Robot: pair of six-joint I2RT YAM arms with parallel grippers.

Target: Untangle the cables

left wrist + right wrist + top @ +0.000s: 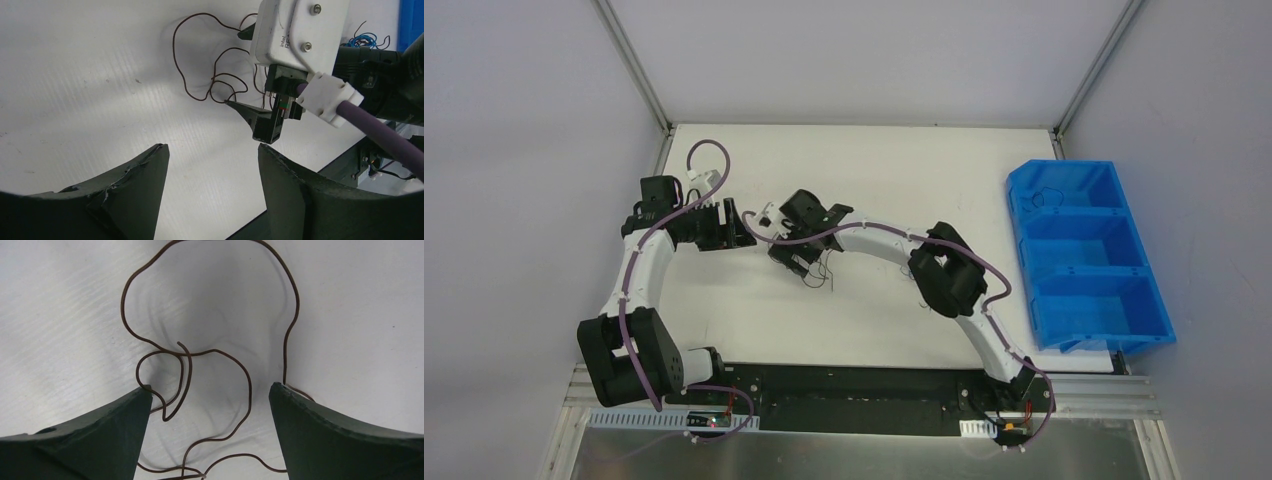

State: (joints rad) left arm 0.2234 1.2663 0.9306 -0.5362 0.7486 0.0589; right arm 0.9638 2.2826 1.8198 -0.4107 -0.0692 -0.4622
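Observation:
A thin dark brown wire (215, 352) lies in loose loops on the white table. It also shows in the left wrist view (200, 75) and as a faint dark tangle in the top view (824, 270). My right gripper (210, 390) is open, low over the table, and the wire's loops lie between its fingers; I cannot tell whether they touch. It also shows in the top view (799, 262). My left gripper (212, 155) is open and empty, just left of the right gripper (239, 70). A small blue wire bundle (365, 39) lies by the right arm.
A blue three-compartment bin (1089, 255) stands at the table's right edge, with a dark wire (1036, 200) in its far compartment. The right arm's wrist camera (297, 30) and purple cable (380, 132) are close in front of my left gripper (742, 230).

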